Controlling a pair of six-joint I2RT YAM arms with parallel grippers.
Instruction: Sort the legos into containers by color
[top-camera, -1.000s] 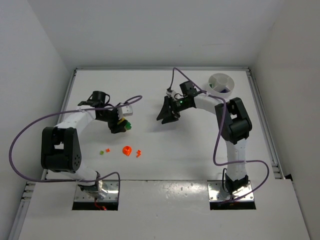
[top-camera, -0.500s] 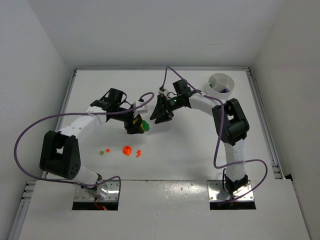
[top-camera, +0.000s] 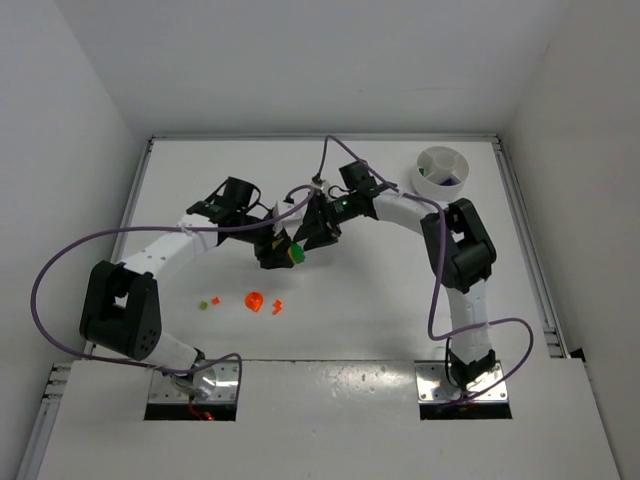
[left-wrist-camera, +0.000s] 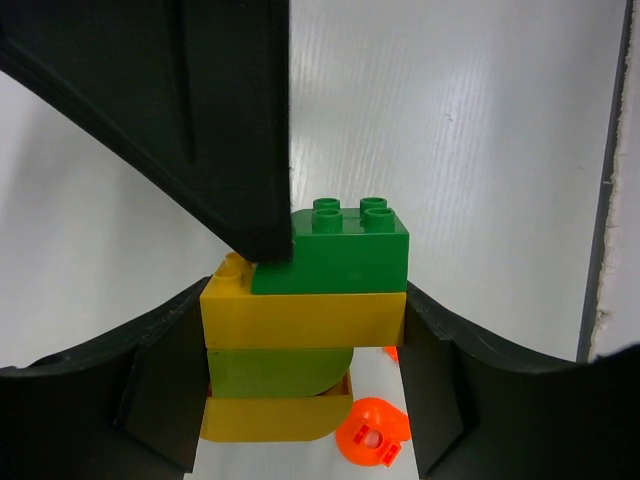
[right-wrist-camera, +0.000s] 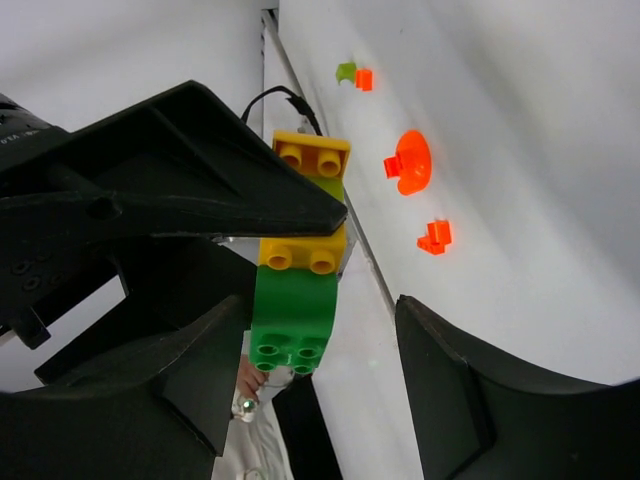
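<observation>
Closing gap since half second ago: right gripper (top-camera: 314, 232) nearer left gripper (top-camera: 279, 250). Left arm reaches forward-right, clamping yellow-green brick stack (left-wrist-camera: 303, 330) above table (top-camera: 400, 290). Right arm bends back leftward, jaws wide, one finger (left-wrist-camera: 200, 120) touching stack's green end brick (left-wrist-camera: 345, 255).

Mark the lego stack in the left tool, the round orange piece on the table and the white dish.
lego stack (left-wrist-camera: 300, 320): left wrist view, front of its upper yellow brick.
round orange piece (top-camera: 254, 300): top external view, its middle.
white dish (top-camera: 440, 186): top external view, its near outer wall.
</observation>
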